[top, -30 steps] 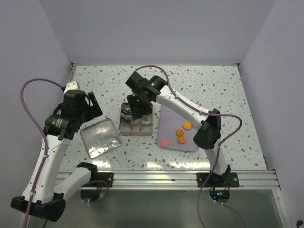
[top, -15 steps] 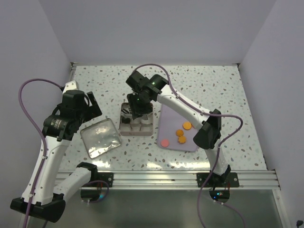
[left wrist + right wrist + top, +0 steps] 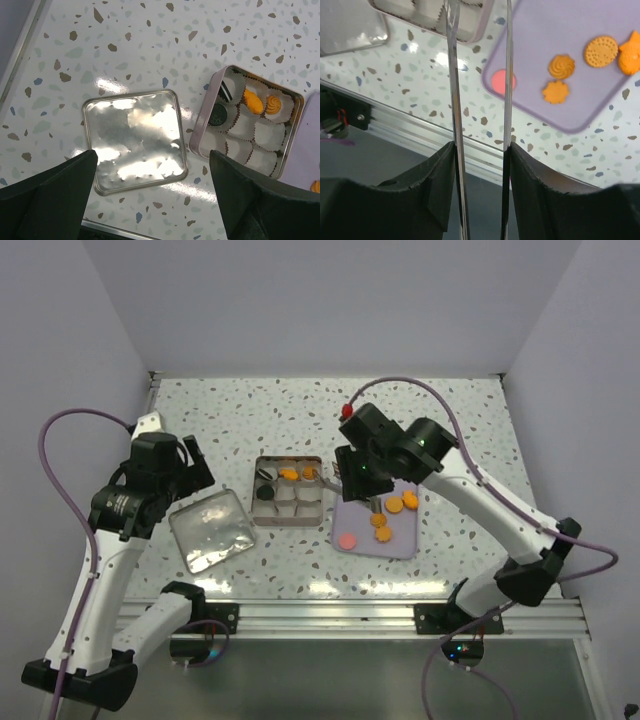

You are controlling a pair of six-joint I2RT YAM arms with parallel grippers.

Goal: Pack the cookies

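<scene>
Nine cookies [image 3: 393,505] show in all. Five lie loose on a lilac mat [image 3: 400,545]: four orange ones clustered toward its middle, and a pink cookie [image 3: 500,81] alone by its near-left edge. The right wrist view shows that the orange ones differ in shape: a swirl, a flower, a dotted round and a star. The other four sit in white paper cups [image 3: 260,135] inside a square tin [image 3: 199,127], two orange in the far row and two black down the left side.

The tin's right wall runs just beside the mat's left edge, with only a thin strip of speckled desk [image 3: 450,420] between them. A shiny square lid [image 3: 135,140] lies flat to the left of the tin, apart from it.

The right hand [image 3: 479,30] hangs over the mat's far-left corner, beside the tin. Its thin clear fingers [image 3: 454,75] are parallel with a gap between them and grip nothing. From its own camera the pink cookie sits partly behind one blade.

The left hand [image 3: 152,155] is above the lid's far-left side, its dark jaws spread wide and gripping nothing.

Open desk stretches behind the tin to the back wall [image 3: 330,310], and more lies to the right of the mat. A metal rail [image 3: 330,617] borders the near edge.
</scene>
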